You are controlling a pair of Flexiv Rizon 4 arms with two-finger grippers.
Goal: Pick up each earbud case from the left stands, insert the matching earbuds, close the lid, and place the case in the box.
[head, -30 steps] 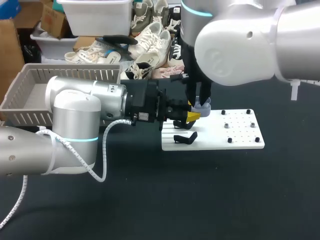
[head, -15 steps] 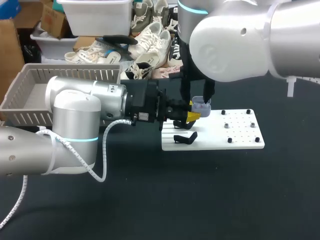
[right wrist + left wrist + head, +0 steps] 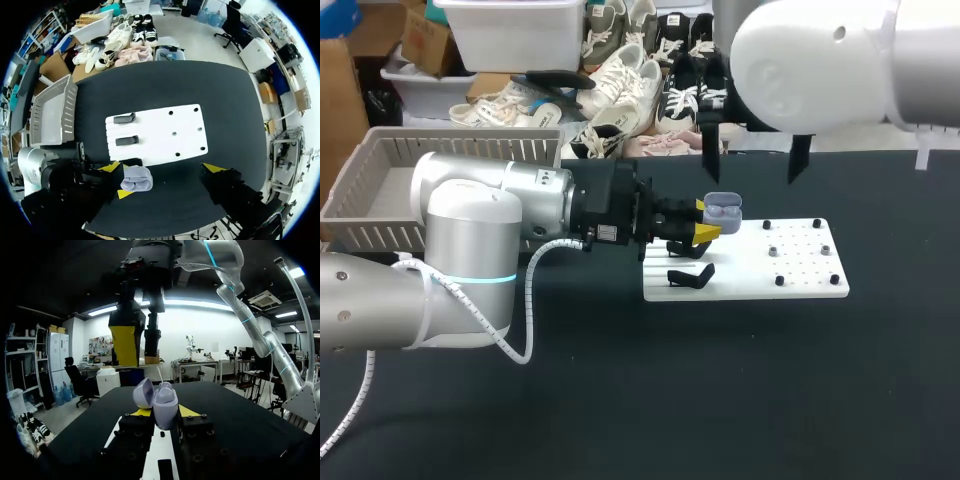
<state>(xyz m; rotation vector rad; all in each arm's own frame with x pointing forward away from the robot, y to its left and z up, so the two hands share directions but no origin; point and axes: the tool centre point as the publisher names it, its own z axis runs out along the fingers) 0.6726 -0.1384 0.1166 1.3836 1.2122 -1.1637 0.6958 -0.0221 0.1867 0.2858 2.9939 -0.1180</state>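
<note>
Earbud case [image 3: 722, 210], lavender, sits clamped between the yellow tips of our left gripper [image 3: 705, 219]. Its lid is swung open and it is held above the left half of the white board [image 3: 790, 280]. We can make out two earbuds [image 3: 723, 211] inside it. Our right gripper [image 3: 163, 167] hangs well above the case, fingers spread wide and touching nothing. Three black stands [image 3: 127, 140] line the board's left edge. The grey basket [image 3: 360, 170] stands by the desk's left edge, well apart from the board.
</note>
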